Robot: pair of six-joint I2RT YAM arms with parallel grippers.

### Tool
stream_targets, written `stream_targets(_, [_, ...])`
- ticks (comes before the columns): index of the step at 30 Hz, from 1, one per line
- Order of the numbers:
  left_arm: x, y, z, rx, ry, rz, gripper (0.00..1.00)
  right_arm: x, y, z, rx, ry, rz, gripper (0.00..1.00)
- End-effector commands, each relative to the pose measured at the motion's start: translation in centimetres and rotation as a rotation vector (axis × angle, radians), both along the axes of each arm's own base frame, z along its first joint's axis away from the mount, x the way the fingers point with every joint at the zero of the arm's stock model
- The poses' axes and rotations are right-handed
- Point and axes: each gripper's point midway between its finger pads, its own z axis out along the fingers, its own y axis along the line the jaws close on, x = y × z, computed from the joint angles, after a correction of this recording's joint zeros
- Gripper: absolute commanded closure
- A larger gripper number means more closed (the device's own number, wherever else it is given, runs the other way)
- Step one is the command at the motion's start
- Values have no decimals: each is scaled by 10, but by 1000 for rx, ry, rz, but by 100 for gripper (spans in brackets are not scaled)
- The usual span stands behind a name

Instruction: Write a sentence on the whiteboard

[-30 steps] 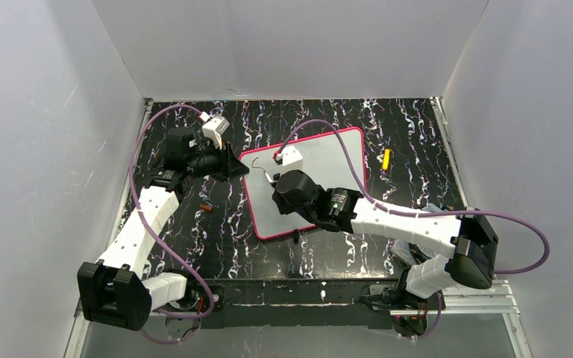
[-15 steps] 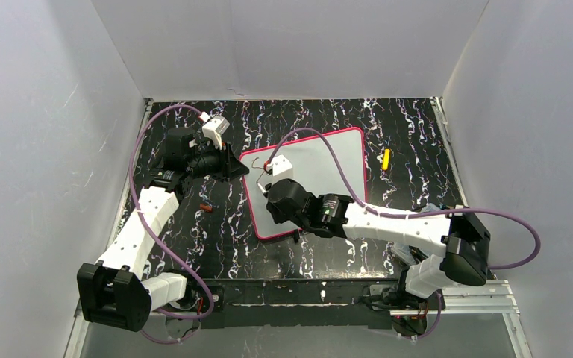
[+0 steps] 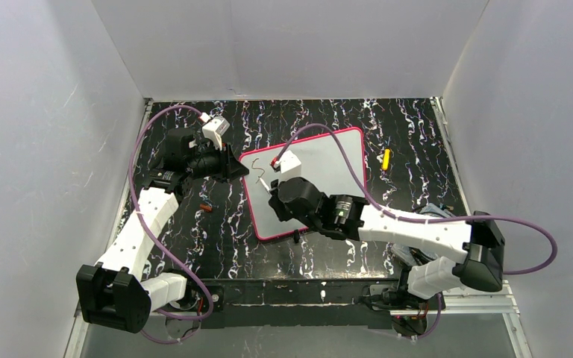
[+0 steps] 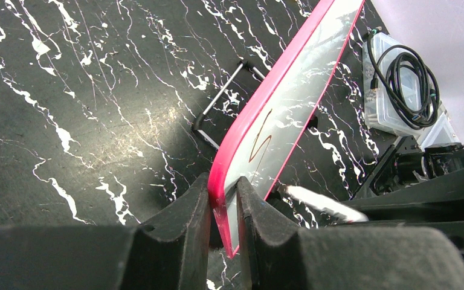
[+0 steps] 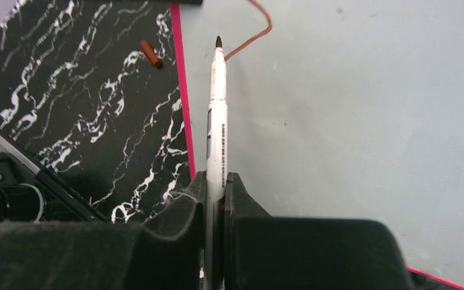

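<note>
Whiteboard (image 4: 293, 99) edge inside left gripper (image 4: 222, 182)

Spreads as a black, white-veined tabletop (image 3: 227, 220) between plain white walls (image 3: 291, 45), bearing 1 small red-brown cap (image 3: 206, 206) toward the left, 1 short yellow piece (image 3: 386, 158) toward the right, well apart, plus 1 clear plastic box (image 4: 399, 84) holding a coiled black cable (image 4: 412, 63).

A rectangular, glossy white whiteboard (image 3: 321, 168) with a thin pink-red, rounded-corner frame lies askew near the middle of the black, white-veined counter (image 3: 403, 134). Its left edge is pinched between the fingers of the left claw (image 4: 223, 188). The sentence (image 4: 260, 142) shows only as one thin red-brown curved stroke, like an S, near that held edge.
</note>
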Motion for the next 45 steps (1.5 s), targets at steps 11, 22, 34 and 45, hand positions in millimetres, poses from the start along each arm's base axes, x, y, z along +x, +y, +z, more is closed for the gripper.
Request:
stream_targets(11, [-9,1,-3,34,-19,-26,99,20,-12,22,-6,-98,-76,99])
stream_targets(22, [-9,1,-3,32,-18,-29,100,33,-15,19,-36,-105,-113,99])
stream_targets(34, [-9,0,-3,31,-15,-31,100,35,-12,3,-64,-68,-106,99])
stream_targets(45, [-9,0,-1,31,-20,-30,100,19,-27,-32,-76,25,-116,99])
